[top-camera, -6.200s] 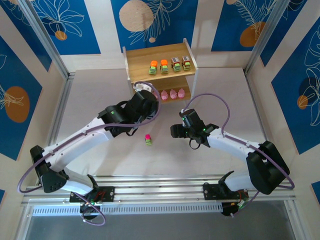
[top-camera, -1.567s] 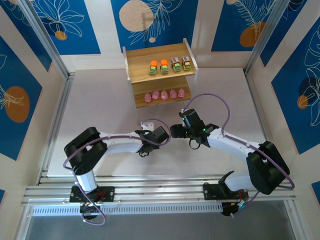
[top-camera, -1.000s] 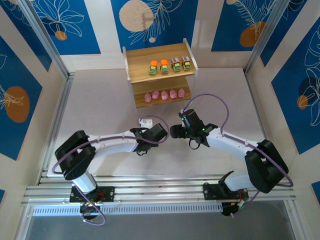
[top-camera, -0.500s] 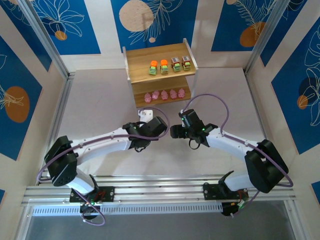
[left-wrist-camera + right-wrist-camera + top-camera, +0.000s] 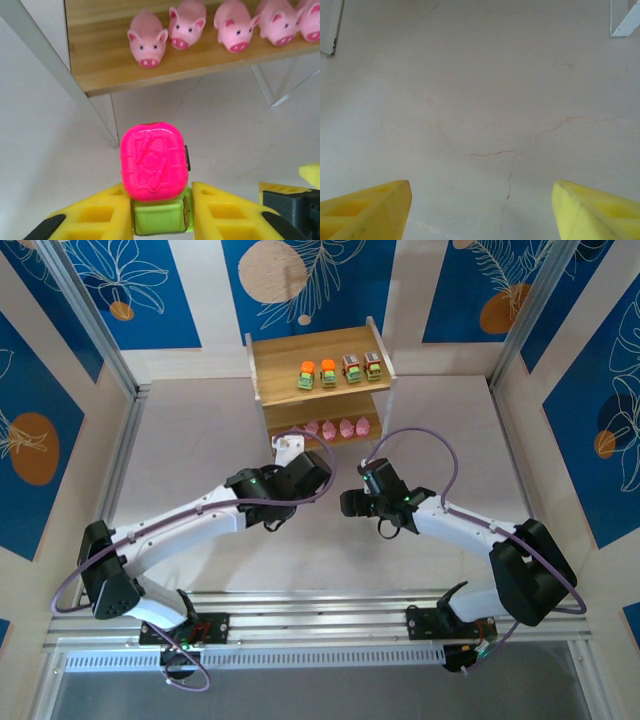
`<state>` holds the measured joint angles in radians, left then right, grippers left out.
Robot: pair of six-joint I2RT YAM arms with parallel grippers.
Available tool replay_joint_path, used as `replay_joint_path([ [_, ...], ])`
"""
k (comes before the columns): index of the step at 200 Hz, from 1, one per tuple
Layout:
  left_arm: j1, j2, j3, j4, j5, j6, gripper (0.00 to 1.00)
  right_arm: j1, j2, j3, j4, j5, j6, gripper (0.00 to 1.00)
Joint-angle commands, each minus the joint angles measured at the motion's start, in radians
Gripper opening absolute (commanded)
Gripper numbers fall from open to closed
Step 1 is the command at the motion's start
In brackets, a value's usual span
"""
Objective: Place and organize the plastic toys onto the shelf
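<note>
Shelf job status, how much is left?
Done: four cars sit atop the shelf, five pink pigs on its lower tier. In hand: left gripper shut on the magenta-topped green car, facing the lower tier. Left: shelve that car, likely up top. Right gripper open over bare table.

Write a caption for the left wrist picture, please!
Left tool grips a pink-topped green toy car facing the shelf of pink pigs.
</note>
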<state>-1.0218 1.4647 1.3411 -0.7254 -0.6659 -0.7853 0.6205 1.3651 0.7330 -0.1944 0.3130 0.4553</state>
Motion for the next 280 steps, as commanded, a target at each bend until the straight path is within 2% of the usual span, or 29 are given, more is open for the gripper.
replay_joint_path([
  [1, -0.009, -0.025, 0.062, -0.06, -0.047, 0.052, 0.27, 0.0, -0.019, 0.019, -0.003, -0.014, 0.006, 0.74],
  [139, 0.026, 0.065, 0.466, -0.135, -0.092, 0.269, 0.27, -0.002, -0.029, 0.018, -0.007, -0.013, 0.006, 0.74],
  [280, 0.219, 0.176, 0.691, -0.136, -0.025, 0.433, 0.27, -0.005, -0.021, 0.021, -0.007, -0.016, 0.005, 0.74],
])
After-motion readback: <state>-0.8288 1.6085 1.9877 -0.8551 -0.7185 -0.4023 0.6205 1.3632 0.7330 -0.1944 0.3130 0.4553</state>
